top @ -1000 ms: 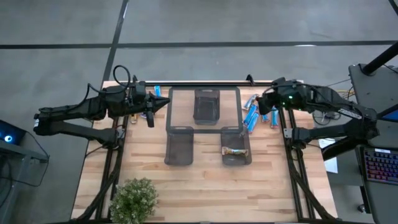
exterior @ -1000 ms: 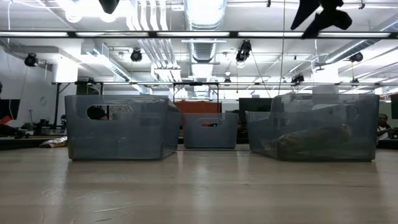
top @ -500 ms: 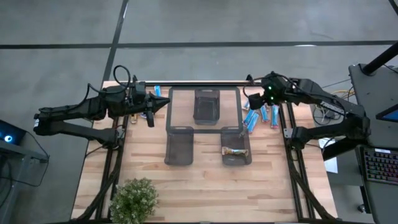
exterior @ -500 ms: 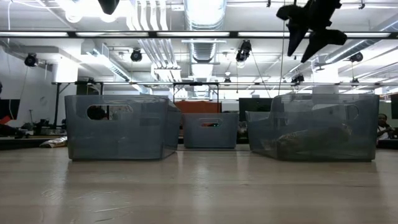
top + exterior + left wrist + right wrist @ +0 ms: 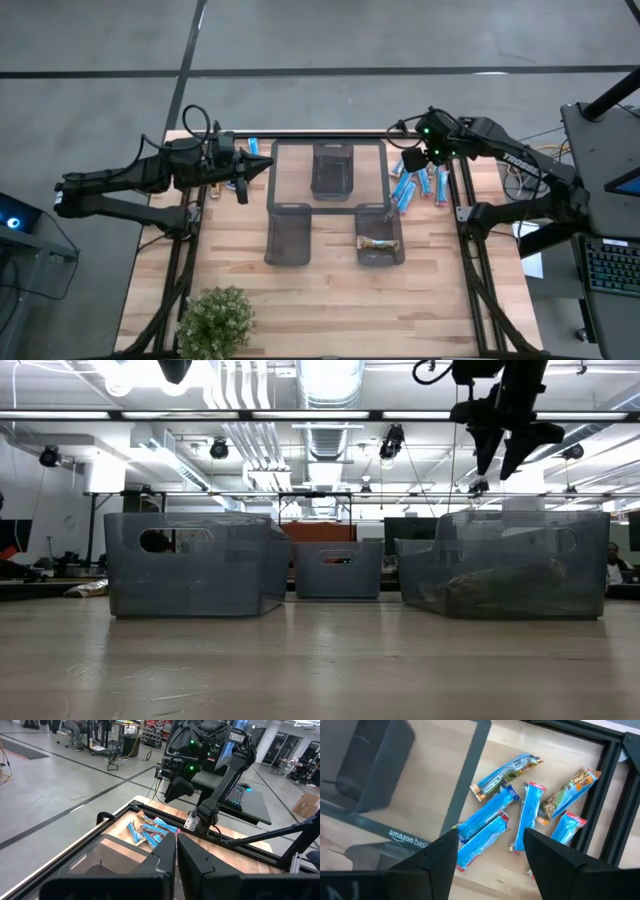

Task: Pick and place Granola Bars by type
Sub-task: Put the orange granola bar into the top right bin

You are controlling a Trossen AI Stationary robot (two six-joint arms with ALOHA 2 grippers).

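Right hand (image 5: 490, 851) open, hovering over blue granola bars (image 5: 488, 812) on table

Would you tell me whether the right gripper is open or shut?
Open: the right gripper shows a clear gap above the granola bars.

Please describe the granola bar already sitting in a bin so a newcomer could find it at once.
Look at the three dark plastic bins in the middle of the wooden table. In the bin nearest the right arm lies one bar, brownish-gold and crosswise. It is the only bar inside a bin; the others, mostly blue, lie loose in two groups, one on each side of the bins.
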